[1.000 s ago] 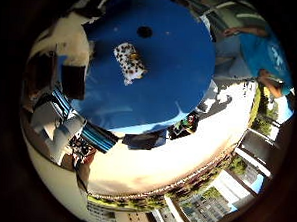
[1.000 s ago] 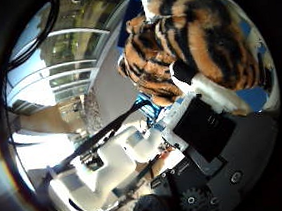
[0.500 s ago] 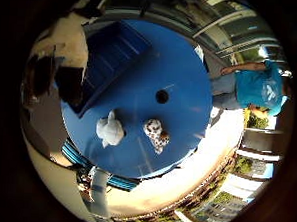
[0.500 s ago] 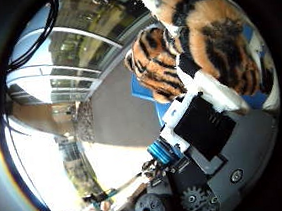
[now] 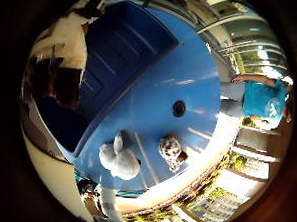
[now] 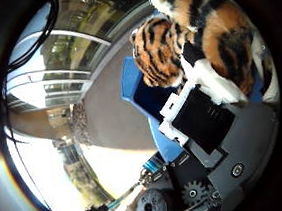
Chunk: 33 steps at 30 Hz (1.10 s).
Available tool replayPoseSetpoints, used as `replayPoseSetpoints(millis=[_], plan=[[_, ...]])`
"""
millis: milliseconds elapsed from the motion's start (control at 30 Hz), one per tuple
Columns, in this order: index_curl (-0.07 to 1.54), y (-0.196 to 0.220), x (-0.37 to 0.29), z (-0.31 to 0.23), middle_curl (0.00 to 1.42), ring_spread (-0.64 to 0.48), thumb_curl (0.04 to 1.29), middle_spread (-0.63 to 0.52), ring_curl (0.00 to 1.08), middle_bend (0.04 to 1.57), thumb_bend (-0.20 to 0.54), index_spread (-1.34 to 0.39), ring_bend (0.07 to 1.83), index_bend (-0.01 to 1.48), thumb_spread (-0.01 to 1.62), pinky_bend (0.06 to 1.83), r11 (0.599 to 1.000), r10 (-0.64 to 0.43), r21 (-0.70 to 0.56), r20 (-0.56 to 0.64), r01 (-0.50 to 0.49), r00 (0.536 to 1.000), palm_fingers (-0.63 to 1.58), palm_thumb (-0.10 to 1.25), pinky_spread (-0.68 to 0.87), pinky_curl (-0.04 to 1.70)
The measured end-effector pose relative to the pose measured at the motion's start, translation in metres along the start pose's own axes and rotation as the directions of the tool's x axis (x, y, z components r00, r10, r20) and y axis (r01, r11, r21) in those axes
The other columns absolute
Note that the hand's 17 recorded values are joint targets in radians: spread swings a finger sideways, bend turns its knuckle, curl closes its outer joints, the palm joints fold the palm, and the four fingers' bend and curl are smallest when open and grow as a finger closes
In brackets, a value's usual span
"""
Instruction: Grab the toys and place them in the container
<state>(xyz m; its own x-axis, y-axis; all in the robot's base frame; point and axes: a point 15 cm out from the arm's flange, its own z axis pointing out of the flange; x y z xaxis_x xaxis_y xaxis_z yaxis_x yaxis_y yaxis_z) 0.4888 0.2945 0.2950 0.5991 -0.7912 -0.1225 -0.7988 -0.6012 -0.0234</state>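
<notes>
My right hand [image 6: 203, 124] is curled round a tiger plush [image 6: 196, 50] with orange and black stripes, held close against the palm. Under the palm lies a round blue table [image 5: 190, 73]. A white plush [image 5: 118, 159] and a brown-spotted plush [image 5: 172, 151] lie on it near the rim, a little apart. A deep blue container [image 5: 116, 54] stands beside them at the table's side, its ribbed inside showing. The container's blue edge [image 6: 128, 81] also shows just behind the tiger plush.
A dark round hole [image 5: 178, 108] sits in the middle of the table. A person in a blue shirt [image 5: 261, 99] stands beyond the table's far rim. Pale paved floor [image 5: 49, 181] surrounds the table, with glass fronts [image 6: 52, 69] beyond.
The view has swung over the table: the blue container now fills more of it, and a white plush has come into sight beside the spotted one. The tiger plush stays in my hand.
</notes>
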Motion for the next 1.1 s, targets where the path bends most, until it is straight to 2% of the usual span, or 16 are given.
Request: replayPoseSetpoints(millis=[67, 133, 200, 267, 300, 400, 467, 633, 800, 1000, 1100], plan=[[1.39, -0.002, 0.003, 0.007, 1.08, -0.08, 0.82, -0.21, 0.81, 1.33, -0.038, -1.21, 1.58, 0.57, 1.07, 1.57, 1.0, 0.002, -0.004, 0.001, -0.002, 1.0, 0.65, 0.81, 0.13, 0.88], [1.34, 0.0, 0.007, 0.008, 0.98, -0.01, 0.77, -0.17, 0.75, 1.15, -0.036, -1.17, 1.47, 0.53, 1.08, 1.48, 1.0, 0.004, -0.012, 0.004, -0.004, 1.0, 0.6, 0.79, 0.16, 0.85], [1.27, 0.003, 0.011, 0.009, 0.87, 0.05, 0.74, -0.15, 0.73, 0.85, -0.038, -1.07, 1.37, 0.3, 1.08, 1.48, 1.0, 0.004, -0.023, 0.006, -0.004, 1.0, 0.1, 0.76, 0.21, 0.86], [1.19, 0.007, 0.016, 0.009, 0.76, 0.11, 0.71, -0.1, 0.65, 0.68, -0.04, -1.0, 1.18, 0.22, 1.08, 1.38, 0.999, 0.002, -0.035, 0.009, -0.002, 1.0, -0.16, 0.75, 0.26, 0.81], [1.14, 0.011, 0.02, 0.007, 0.7, 0.14, 0.7, -0.08, 0.59, 0.59, -0.036, -0.96, 1.07, 0.18, 1.08, 1.29, 0.999, -0.001, -0.04, 0.012, 0.001, 1.0, -0.21, 0.75, 0.29, 0.76], [1.01, 0.018, 0.029, -0.001, 0.59, 0.2, 0.66, -0.03, 0.46, 0.42, -0.038, -0.84, 0.84, 0.11, 1.07, 1.2, 0.999, -0.016, -0.045, 0.021, 0.017, 1.0, -0.23, 0.73, 0.35, 0.68], [0.91, 0.026, 0.038, -0.014, 0.53, 0.23, 0.63, -0.01, 0.41, 0.33, -0.038, -0.75, 0.74, 0.08, 1.07, 1.12, 0.999, -0.012, -0.041, 0.024, 0.013, 1.0, -0.19, 0.73, 0.39, 0.63], [0.7, 0.047, 0.052, -0.048, 0.45, 0.26, 0.57, 0.03, 0.34, 0.22, -0.034, -0.6, 0.62, 0.09, 1.06, 1.03, 1.0, -0.003, -0.023, 0.032, 0.004, 0.999, -0.11, 0.72, 0.44, 0.55], [0.55, 0.087, 0.075, -0.097, 0.41, 0.27, 0.52, 0.04, 0.32, 0.18, -0.032, -0.52, 0.57, 0.11, 1.06, 0.97, 1.0, 0.029, -0.01, 0.03, -0.028, 0.999, -0.06, 0.73, 0.47, 0.5], [0.44, 0.155, 0.147, -0.135, 0.39, 0.28, 0.5, 0.05, 0.31, 0.2, -0.032, -0.39, 0.54, 0.13, 1.06, 0.93, 0.988, 0.152, -0.021, 0.023, -0.152, 0.988, 0.0, 0.72, 0.48, 0.46], [0.41, 0.189, 0.194, -0.138, 0.39, 0.29, 0.49, 0.07, 0.31, 0.21, -0.039, -0.31, 0.55, 0.13, 1.06, 0.91, 0.969, 0.239, -0.047, -0.033, -0.241, 0.97, 0.03, 0.7, 0.49, 0.44]])
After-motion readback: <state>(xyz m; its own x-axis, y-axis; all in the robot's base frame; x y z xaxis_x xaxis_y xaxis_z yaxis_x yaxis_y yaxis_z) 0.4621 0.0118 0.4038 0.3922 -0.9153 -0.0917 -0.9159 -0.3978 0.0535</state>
